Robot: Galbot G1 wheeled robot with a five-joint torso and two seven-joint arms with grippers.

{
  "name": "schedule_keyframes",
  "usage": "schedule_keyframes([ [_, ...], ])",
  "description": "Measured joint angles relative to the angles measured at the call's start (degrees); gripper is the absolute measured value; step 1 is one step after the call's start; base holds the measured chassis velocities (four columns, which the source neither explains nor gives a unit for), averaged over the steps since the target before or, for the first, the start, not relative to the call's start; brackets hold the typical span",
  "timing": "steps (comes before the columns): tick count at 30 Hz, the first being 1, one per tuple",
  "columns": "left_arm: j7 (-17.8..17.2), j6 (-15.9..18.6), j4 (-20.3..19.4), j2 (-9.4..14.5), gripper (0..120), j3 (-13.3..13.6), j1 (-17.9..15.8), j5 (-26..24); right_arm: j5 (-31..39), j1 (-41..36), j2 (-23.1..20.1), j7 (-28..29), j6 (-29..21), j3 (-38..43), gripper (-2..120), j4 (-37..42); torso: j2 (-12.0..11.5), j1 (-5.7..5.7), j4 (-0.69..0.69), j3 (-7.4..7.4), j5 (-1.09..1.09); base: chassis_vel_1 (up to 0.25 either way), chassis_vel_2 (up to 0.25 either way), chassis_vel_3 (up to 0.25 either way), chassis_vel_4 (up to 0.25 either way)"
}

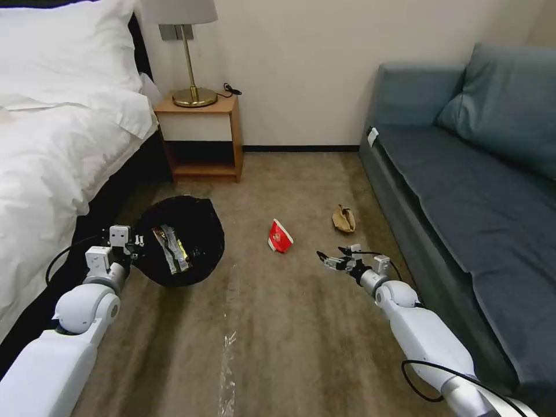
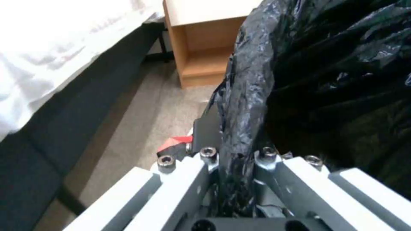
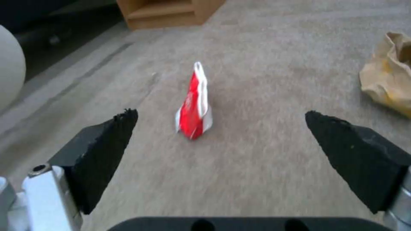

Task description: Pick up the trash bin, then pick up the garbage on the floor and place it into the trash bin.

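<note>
Head view: left gripper (image 1: 138, 240) clamps trash bin (image 1: 180, 240) rim; bare carpet (image 1: 301, 324) around carton (image 1: 280, 237).

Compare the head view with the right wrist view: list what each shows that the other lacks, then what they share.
Head view alone: the left end effector clamped on the rim of the trash bin, a snack wrapper inside it, the bed, lamp and sofa.

Right wrist view alone: a close look at the open black fingertips.

Both: the red-and-white carton, the brown paper wad, the nightstand and the right end effector.
</note>
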Motion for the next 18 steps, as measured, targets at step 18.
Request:
schedule_keyframes([
  [18,1.0,-0.5,1.4,0.1,2,0.3,-0.7,-0.1,-0.2,1.5,1.4,-0.6,0.2,-0.4,100,-2.6,0.0,0.0,0.0,-0.01,-0.02,-0.16,0.161,0.15,-0.162],
])
